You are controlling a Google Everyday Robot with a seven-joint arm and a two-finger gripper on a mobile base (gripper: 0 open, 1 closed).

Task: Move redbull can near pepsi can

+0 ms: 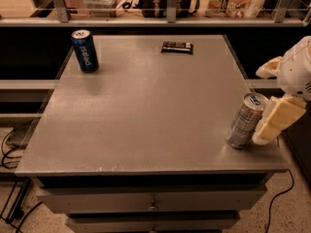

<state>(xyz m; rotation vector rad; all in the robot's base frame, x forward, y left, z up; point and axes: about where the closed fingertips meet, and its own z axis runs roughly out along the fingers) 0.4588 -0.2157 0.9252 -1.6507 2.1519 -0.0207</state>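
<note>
The redbull can (pixel 245 121), slim and silver with bluish checked panels, stands upright at the table's front right corner. The pepsi can (pixel 85 50), dark blue with white lettering, stands upright at the far left corner, a long way from it. My gripper (pixel 265 102) comes in from the right edge, at the redbull can's right side. Its cream fingers are spread open. The lower finger (pixel 274 121) lies right against the can's right side, and the upper one (pixel 268 67) is behind and clear of it. The gripper holds nothing.
A dark snack bar (pixel 177 46) lies flat at the table's far middle. The grey table (pixel 146 115) has drawers below its front edge. A shelf with a rail and bags runs behind it. Cables lie on the floor at left and right.
</note>
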